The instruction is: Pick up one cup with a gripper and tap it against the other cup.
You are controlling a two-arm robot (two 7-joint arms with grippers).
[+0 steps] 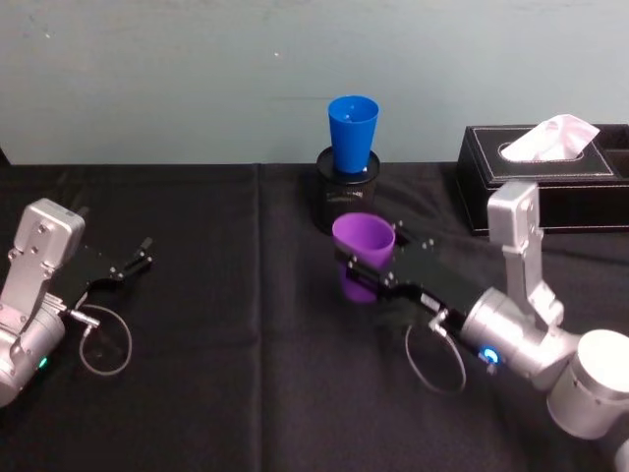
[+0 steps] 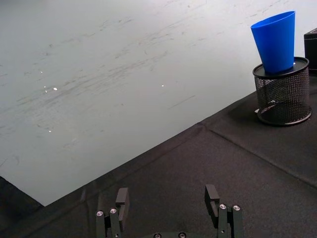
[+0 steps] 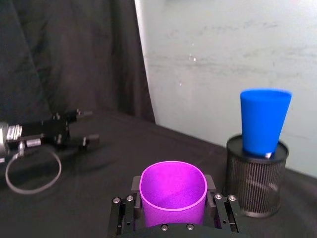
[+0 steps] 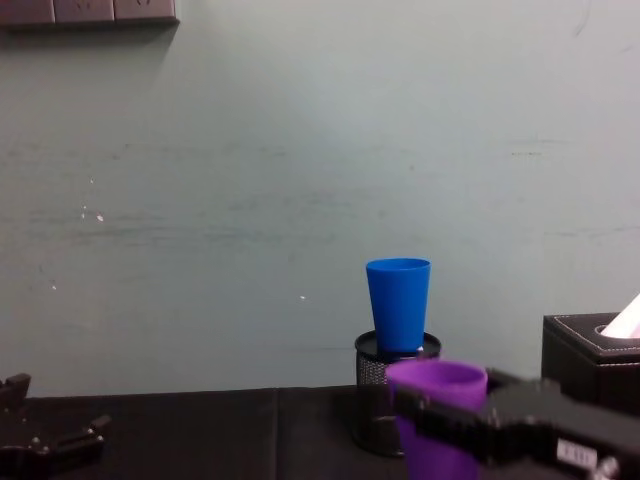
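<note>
Height is separating them: right end effector (image 1: 366,274) is gripping upright purple cup (image 1: 364,258), with blue cup (image 1: 353,134) sitting ahead and above it on the mesh holder (image 1: 346,202), while the open left end effector (image 1: 133,264) is lying farther off

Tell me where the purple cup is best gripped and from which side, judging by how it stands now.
Grip the purple cup across its side wall below the rim, coming in level from the robot's right front. It is upright, open end up, and tapers downward, so jaws on opposite walls seat well. The right gripper has it just that way, short of the blue cup on the mesh holder.
</note>
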